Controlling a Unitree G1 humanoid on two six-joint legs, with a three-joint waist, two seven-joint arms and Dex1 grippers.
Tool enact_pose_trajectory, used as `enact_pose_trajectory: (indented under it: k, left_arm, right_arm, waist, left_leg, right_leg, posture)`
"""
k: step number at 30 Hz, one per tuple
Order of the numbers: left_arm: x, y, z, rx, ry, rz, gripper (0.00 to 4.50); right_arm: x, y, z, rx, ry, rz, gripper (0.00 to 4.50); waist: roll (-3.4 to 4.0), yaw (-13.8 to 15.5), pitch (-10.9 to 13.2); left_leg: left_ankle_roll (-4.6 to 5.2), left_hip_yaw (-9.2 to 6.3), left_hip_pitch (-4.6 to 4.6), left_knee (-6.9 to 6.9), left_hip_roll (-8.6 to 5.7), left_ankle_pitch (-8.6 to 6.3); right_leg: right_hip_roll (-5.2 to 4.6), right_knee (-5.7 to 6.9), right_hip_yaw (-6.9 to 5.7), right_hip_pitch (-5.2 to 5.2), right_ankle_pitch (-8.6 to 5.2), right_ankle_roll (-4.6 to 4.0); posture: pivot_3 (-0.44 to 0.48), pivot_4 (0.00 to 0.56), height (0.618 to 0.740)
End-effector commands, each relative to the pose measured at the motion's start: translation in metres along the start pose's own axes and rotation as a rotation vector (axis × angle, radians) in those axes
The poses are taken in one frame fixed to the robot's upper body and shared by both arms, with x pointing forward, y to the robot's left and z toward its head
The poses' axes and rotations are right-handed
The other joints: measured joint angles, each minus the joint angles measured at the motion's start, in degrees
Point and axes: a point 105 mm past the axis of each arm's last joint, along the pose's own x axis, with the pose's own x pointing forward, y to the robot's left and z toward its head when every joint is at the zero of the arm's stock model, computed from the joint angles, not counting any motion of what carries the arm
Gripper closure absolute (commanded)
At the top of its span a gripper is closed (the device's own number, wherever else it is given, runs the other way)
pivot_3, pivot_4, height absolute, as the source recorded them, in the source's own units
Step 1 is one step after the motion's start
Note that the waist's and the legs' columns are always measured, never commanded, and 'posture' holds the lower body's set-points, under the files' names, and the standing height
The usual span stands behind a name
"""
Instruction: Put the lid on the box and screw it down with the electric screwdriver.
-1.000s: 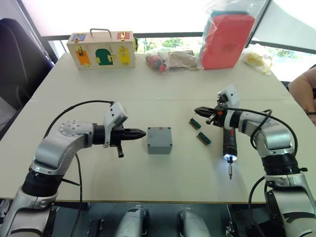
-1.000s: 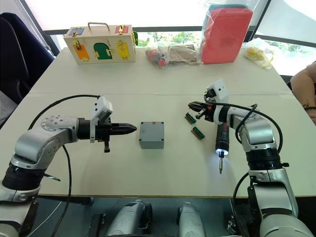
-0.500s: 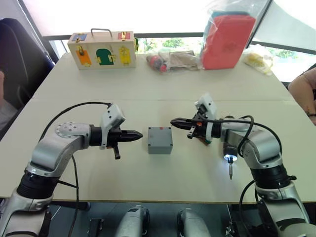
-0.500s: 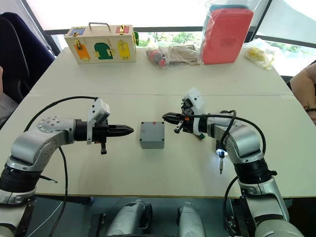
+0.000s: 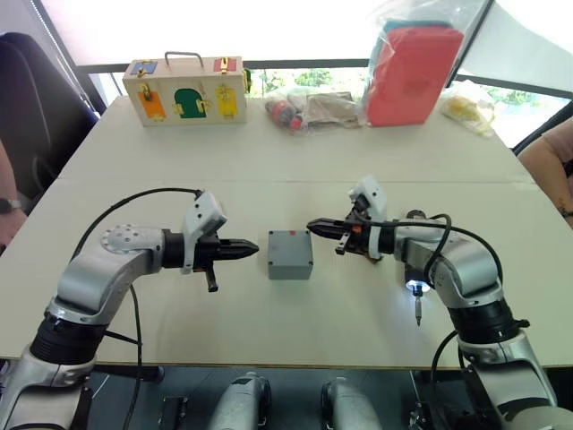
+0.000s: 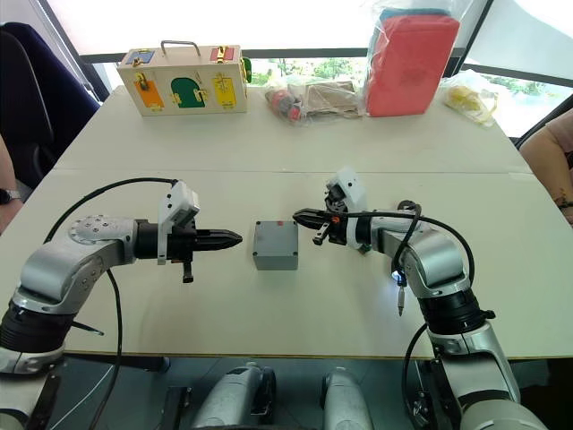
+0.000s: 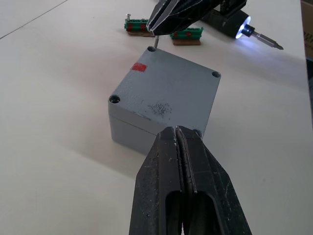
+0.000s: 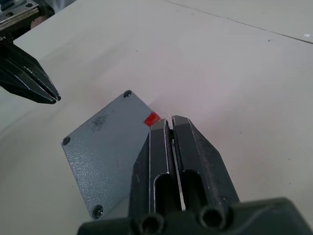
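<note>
While lid caps box | between both closed claws: left, right

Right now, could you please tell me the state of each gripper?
Left gripper: closed, empty, beside the box.
Right gripper: closed on a small screw over the lid corner.

A pale table made of two butted tops, seam running across, fills the scene. Bright windows with a dark frame rail stand behind its far edge. A dark chair sits at the robot's left.
</note>
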Motion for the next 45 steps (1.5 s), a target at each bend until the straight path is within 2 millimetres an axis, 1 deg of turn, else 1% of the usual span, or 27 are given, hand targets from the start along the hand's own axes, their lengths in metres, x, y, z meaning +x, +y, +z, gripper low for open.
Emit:
enact_pose_trajectory:
  k: [1, 5, 9, 15, 16, 18, 19, 21, 24, 26, 27, 29, 30, 32, 34, 36, 38, 40, 42, 45]
  left_arm:
    - [-0.002, -0.002, 0.006, 0.036, -0.014, 0.003, 4.5]
    - [-0.002, -0.002, 0.006, 0.036, -0.015, 0.004, 4.5]
    - [-0.002, -0.003, 0.007, 0.035, -0.017, 0.007, 4.5]
    - [-0.001, -0.004, 0.008, 0.035, -0.022, 0.006, 4.5]
    - [-0.001, -0.004, 0.009, 0.035, -0.022, 0.006, 4.5]
    - [0.0, -0.004, 0.009, 0.036, -0.025, 0.005, 4.5]
    - [0.0, -0.004, 0.01, 0.036, -0.028, 0.003, 4.5]
    - [0.002, -0.005, 0.012, 0.031, -0.044, -0.003, 4.5]
    - [0.005, -0.007, 0.022, 0.02, -0.093, -0.021, 4.5]
    - [0.006, -0.008, 0.027, 0.022, -0.112, -0.027, 4.5]
    - [0.007, -0.009, 0.031, 0.029, -0.123, -0.038, 4.5]
    - [0.008, -0.013, 0.037, 0.062, -0.123, -0.07, 4.5]
    - [0.009, -0.017, 0.04, 0.088, -0.116, -0.09, 4.5]
    - [0.01, -0.023, 0.045, 0.136, -0.109, -0.135, 4.5]
    - [0.01, -0.028, 0.052, 0.161, -0.118, -0.179, 4.5]
    - [0.012, -0.031, 0.054, 0.197, -0.109, -0.202, 4.5]
    - [0.016, -0.033, 0.054, 0.249, -0.087, -0.227, 4.5]
    - [0.018, -0.036, 0.055, 0.284, -0.072, -0.25, 4.5]
    - [0.02, -0.038, 0.055, 0.319, -0.063, -0.272, 4.5]
    - [0.024, -0.041, 0.056, 0.362, -0.056, -0.286, 4.5]
  right_arm:
    - [0.002, 0.001, 0.01, -0.044, -0.027, 0.005, 4.49]
    - [0.003, 0.0, 0.008, -0.041, -0.018, 0.008, 4.49]
    - [0.007, 0.0, 0.0, -0.052, 0.005, 0.008, 4.49]
    - [0.01, 0.001, 0.002, -0.051, -0.002, 0.013, 4.49]
    - [0.01, 0.0, 0.002, -0.05, -0.005, 0.008, 3.96]
    - [0.009, 0.001, 0.004, -0.053, -0.009, 0.017, 3.47]
    - [0.007, 0.003, 0.005, -0.06, -0.009, 0.031, 2.99]
    - [0.005, 0.003, 0.009, -0.076, -0.017, 0.032, 2.21]
    - [-0.006, -0.01, 0.023, -0.103, -0.043, -0.044, 1.0]
    - [-0.014, -0.015, 0.031, -0.101, -0.053, -0.065, 0.31]
    - [-0.024, -0.019, 0.041, -0.066, -0.075, -0.074, 0.05]
    - [-0.045, -0.027, 0.062, -0.005, -0.119, -0.111, 0.05]
    - [-0.057, -0.038, 0.071, 0.019, -0.122, -0.178, 0.05]
    - [-0.081, -0.06, 0.078, 0.101, -0.073, -0.309, 0.05]
    - [-0.103, -0.074, 0.069, 0.266, 0.043, -0.415, 0.05]
    - [-0.118, -0.079, 0.058, 0.381, 0.132, -0.48, 0.05]
    - [-0.133, -0.082, 0.043, 0.42, 0.238, -0.546, 0.05]
    - [-0.14, -0.085, 0.038, 0.436, 0.273, -0.576, 0.05]
    - [-0.15, -0.094, 0.034, 0.47, 0.302, -0.641, 0.05]
    - [-0.158, -0.095, 0.025, 0.516, 0.384, -0.625, 0.05]
  waist:
    - [0.0, 0.0, 0.0]
    - [0.0, 0.0, 0.0]
    - [0.0, 0.0, 0.0]
    - [0.0, 0.0, 0.0]
    - [0.0, 0.0, 0.0]
    - [0.0, 0.0, 0.0]
    - [0.0, 0.0, 0.0]
    - [0.0, 0.0, 0.0]
    - [0.0, 0.1, 0.0]
    - [0.0, 0.1, 0.0]
    - [0.0, 0.1, 0.0]
    - [0.0, 0.1, 0.0]
    - [0.0, 0.1, 0.0]
    - [0.02, 0.0, 0.0]
    - [0.02, 0.1, 0.0]
    - [-0.04, 0.2, 0.0]
    - [-0.03, 0.1, 0.0]
    - [-0.01, 0.0, 0.0]
    - [-0.01, -0.1, 0.0]
    - [0.01, -0.2, 0.0]
  left_leg:
    - [0.0, 0.0, 0.0, 0.0, 0.0, 0.0]
    - [0.0, 0.0, 0.0, 0.0, 0.0, 0.0]
    - [0.0, 0.0, 0.0, 0.0, 0.0, 0.0]
    - [0.0, 0.0, 0.0, 0.0, 0.0, 0.0]
    - [0.0, 0.0, 0.0, 0.0, 0.0, 0.0]
    - [0.0, 0.0, 0.0, 0.0, 0.0, 0.0]
    - [0.0, 0.0, 0.0, 0.0, 0.0, 0.0]
    - [0.0, 0.0, 0.0, 0.0, 0.0, 0.0]
    - [0.0, 0.0, 0.0, 0.0, 0.0, 0.0]
    - [0.0, 0.0, 0.0, 0.01, 0.0, 0.0]
    - [-0.01, -0.01, 0.0, 0.01, 0.0, 0.0]
    - [-0.01, -0.01, 0.0, 0.0, 0.0, 0.0]
    - [-0.01, -0.01, -0.01, 0.0, 0.0, 0.0]
    - [0.0, -0.01, 0.0, 0.01, 0.01, 0.0]
    - [0.0, 0.0, 0.0, -0.02, 0.01, 0.0]
    - [0.0, -0.01, -0.01, -0.04, 0.0, 0.0]
    - [0.0, 0.0, 0.0, -0.04, 0.01, 0.0]
    - [0.04, 0.04, -0.01, -0.04, 0.0, -0.02]
    - [0.21, 0.06, -0.01, -0.06, -0.02, -0.12]
    - [0.21, 0.1, -0.01, -0.06, -0.02, -0.12]
  right_leg:
    - [0.0, 0.0, 0.0, 0.0, 0.0, 0.0]
    - [0.0, 0.0, 0.0, 0.0, 0.0, 0.0]
    - [0.0, 0.0, 0.0, 0.0, 0.0, 0.0]
    - [0.01, 0.0, 0.0, 0.0, 0.0, 0.0]
    - [0.01, 0.0, 0.0, 0.0, 0.0, 0.0]
    - [0.01, 0.0, 0.0, 0.0, 0.0, 0.0]
    - [0.01, 0.0, 0.0, 0.0, 0.0, 0.0]
    - [0.01, 0.0, 0.0, 0.01, 0.0, 0.0]
    - [0.01, 0.0, 0.0, 0.01, 0.0, 0.0]
    - [0.01, 0.0, 0.01, 0.0, 0.0, 0.0]
    - [0.01, 0.01, 0.01, 0.0, 0.0, 0.0]
    - [0.01, 0.0, 0.01, 0.01, 0.0, 0.0]
    - [0.0, 0.0, 0.01, 0.0, 0.0, 0.0]
    - [0.0, 0.0, 0.02, 0.01, 0.0, 0.0]
    - [-0.01, 0.0, 0.02, -0.02, 0.0, -0.01]
    - [-0.03, -0.01, 0.01, -0.01, 0.0, -0.03]
    - [-0.04, -0.04, 0.02, 0.01, -0.01, -0.03]
    - [-0.07, -0.05, 0.04, 0.0, -0.01, -0.03]
    - [-0.1, -0.04, 0.04, -0.02, -0.01, -0.03]
    - [-0.09, -0.04, 0.06, -0.06, -0.01, -0.03]
  posture:
    - [0.0, 0.15, 0.74]
    - [0.0, 0.15, 0.74]
    - [0.0, 0.15, 0.74]
    - [0.0, 0.15, 0.74]
    - [0.0, 0.15, 0.74]
    - [0.0, 0.15, 0.74]
    - [0.0, 0.15, 0.74]
    - [0.0, 0.15, 0.74]
    - [0.0, 0.15, 0.74]
    - [0.0, 0.15, 0.74]
    - [0.0, 0.15, 0.74]
    - [0.0, 0.15, 0.74]
    - [0.0, 0.15, 0.74]
    - [0.0, 0.15, 0.74]
    - [0.0, 0.15, 0.74]
    - [0.0, 0.15, 0.74]
    - [0.0, 0.15, 0.74]
    - [0.0, 0.15, 0.74]
    - [0.0, 0.15, 0.74]
    - [0.0, 0.15, 0.74]
